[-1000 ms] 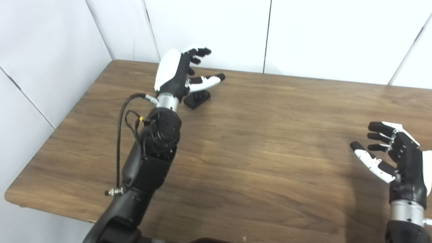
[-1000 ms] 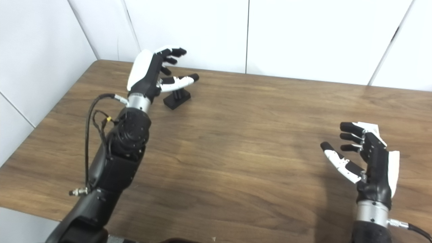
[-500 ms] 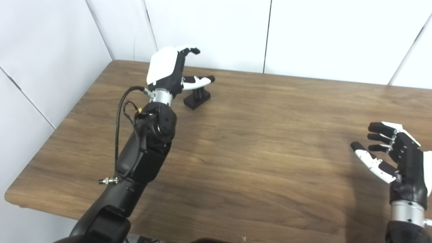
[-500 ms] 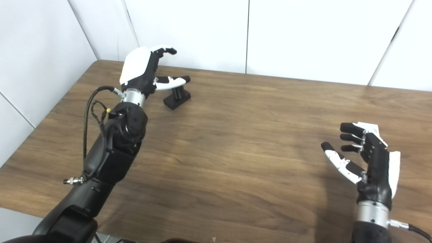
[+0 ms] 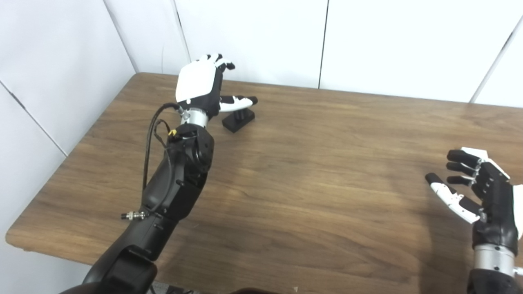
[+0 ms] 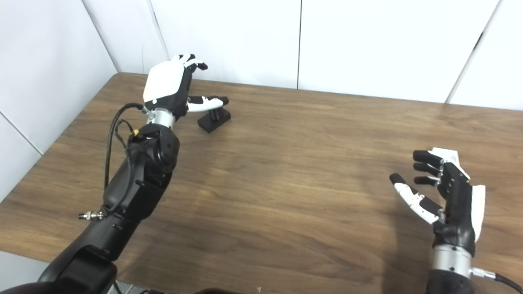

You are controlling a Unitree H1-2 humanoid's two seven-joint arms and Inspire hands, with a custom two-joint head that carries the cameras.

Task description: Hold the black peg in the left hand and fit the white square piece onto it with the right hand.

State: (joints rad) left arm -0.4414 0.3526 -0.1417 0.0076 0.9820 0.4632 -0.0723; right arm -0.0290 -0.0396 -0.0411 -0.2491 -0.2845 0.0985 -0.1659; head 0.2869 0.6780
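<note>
Left eye view: my left robot hand point(image 5: 202, 87) hovers spread over the peg point(image 5: 239, 119) at the desk's point(image 5: 310, 171) far left, positioned for grasping. Right robot hand point(image 5: 478, 185) waits spread, near right. White piece partly visible behind its fingers.

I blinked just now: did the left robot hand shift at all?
Yes. The left robot hand drew leftward, away from the black peg, rolling palm-down.

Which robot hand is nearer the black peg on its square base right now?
Left. The left robot hand hovers open just beside the black peg on its square base, thumb over it. The right robot hand waits open at the table's opposite side.
</note>
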